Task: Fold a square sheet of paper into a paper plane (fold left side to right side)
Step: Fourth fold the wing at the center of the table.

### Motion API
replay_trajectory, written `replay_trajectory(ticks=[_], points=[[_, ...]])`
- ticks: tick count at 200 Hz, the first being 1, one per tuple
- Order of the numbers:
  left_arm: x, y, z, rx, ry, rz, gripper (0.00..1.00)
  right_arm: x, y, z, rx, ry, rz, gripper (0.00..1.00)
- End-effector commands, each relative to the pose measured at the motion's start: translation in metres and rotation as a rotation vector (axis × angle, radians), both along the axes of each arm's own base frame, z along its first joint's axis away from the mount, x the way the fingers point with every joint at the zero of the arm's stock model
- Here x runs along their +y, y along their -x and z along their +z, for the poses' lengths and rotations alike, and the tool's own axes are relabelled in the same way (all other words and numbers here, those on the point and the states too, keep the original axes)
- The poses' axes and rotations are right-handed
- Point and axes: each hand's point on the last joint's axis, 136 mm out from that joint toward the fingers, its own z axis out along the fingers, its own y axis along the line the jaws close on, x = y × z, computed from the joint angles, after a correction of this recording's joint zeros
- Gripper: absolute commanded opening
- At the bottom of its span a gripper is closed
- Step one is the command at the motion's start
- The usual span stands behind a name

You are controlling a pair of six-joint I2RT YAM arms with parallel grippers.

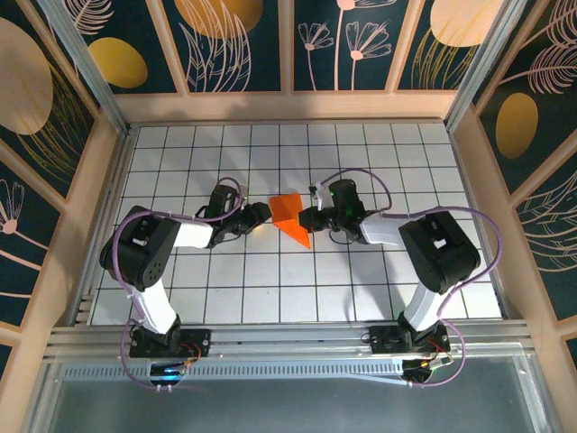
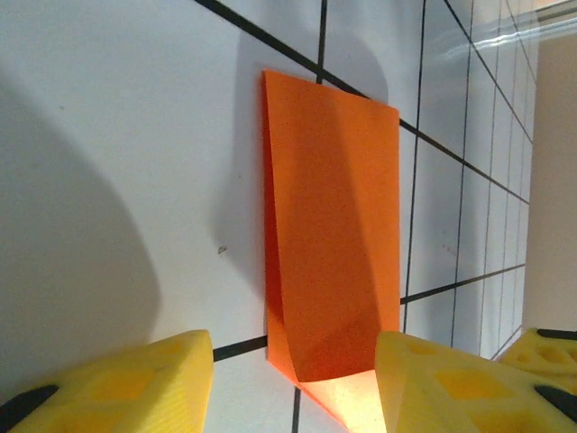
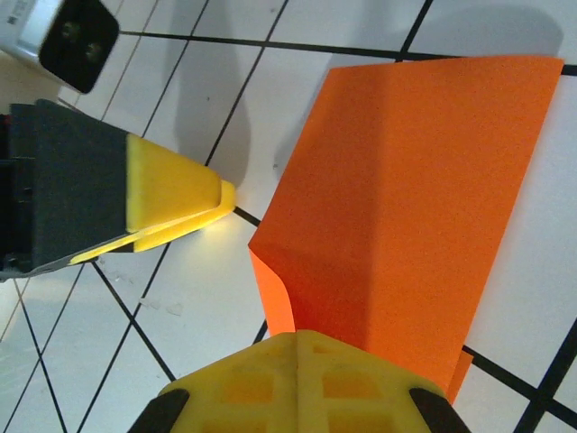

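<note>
The square sheet of paper is bright orange and lies folded into a narrower creased wedge at the middle of the gridded table. My left gripper sits at its left edge. In the left wrist view the yellow fingers stand apart, open, with the near end of the paper between them and one layer lifted. My right gripper is at the paper's right edge. Its fingertips are pressed together, shut on the paper, whose left flap curls up beside them.
The white table with black grid lines is boxed in by wooden side walls and a patterned back wall. The left gripper's finger lies close to the paper's left corner in the right wrist view. Both arm bases stand at the near edge.
</note>
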Motion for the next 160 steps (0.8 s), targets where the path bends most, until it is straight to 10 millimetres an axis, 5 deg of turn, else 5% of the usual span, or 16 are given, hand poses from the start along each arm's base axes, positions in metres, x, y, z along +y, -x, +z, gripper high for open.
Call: replay_trajectory(ticks=[1,83,123,160], points=[[-0.011,-0.014,0.012,-0.042,0.049,-0.027,0.5,0.001,-0.002,0.021,-0.056,-0.04,-0.01,0.0],[-0.029,-0.034,0.006,-0.034,0.076,-0.079,0.4,-0.003,-0.001,0.031,-0.07,-0.069,-0.022,0.0],[-0.031,-0.041,0.005,-0.041,0.059,-0.079,0.19,-0.009,-0.001,0.022,-0.044,-0.044,-0.041,0.0],[-0.027,-0.032,0.012,-0.042,0.076,-0.063,0.07,-0.025,-0.009,0.022,-0.048,0.052,-0.114,0.37]])
